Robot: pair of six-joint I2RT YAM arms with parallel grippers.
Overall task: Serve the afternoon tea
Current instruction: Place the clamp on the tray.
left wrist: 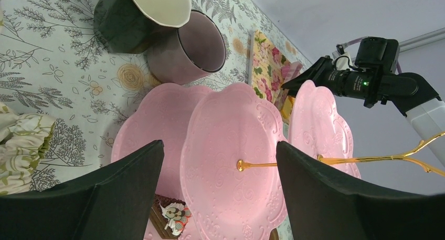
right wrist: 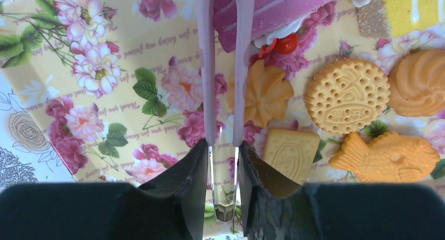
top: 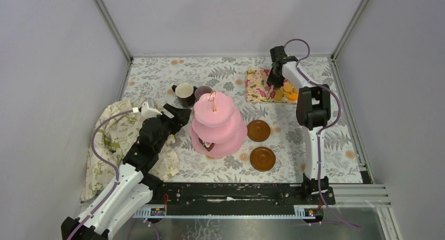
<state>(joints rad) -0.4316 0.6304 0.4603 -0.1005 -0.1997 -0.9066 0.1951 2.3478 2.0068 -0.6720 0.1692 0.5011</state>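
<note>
Sweets (top: 288, 90) for the afternoon tea lie on the floral tray (top: 254, 87), at 2 o'clock from the pink cake stand (top: 216, 125) that stands mid-table. My right gripper (right wrist: 223, 150) is squeezed onto the hinge end of pink tongs (right wrist: 207, 66). The tong arms run almost parallel toward a pink cake slice (right wrist: 283, 9) topped with cream and a red berry. The frame's edge cuts off the tips, so I cannot tell whether they have pinched it. My left gripper (top: 178, 114) hangs wide open and empty at 9 o'clock of the stand.

I judge the slice light but soft, likely to dent or shed its topping. The tongs should take it across its long flat sides, low down, with gentle pressure. The biscuits (right wrist: 347, 95) beside it look stiff and crumbly.

The back wall (top: 231, 19) sits close at 12 o'clock of the tray and the side wall (top: 399, 93) at 3 o'clock, so the free way out is toward 7 o'clock. That path passes over the two saucers (top: 258, 130), which lie at 3 and 4 o'clock of the stand. The gold loop handle (top: 212, 97) stands up over the tiers, and two mugs (top: 184, 93) crowd 11 o'clock.
</note>
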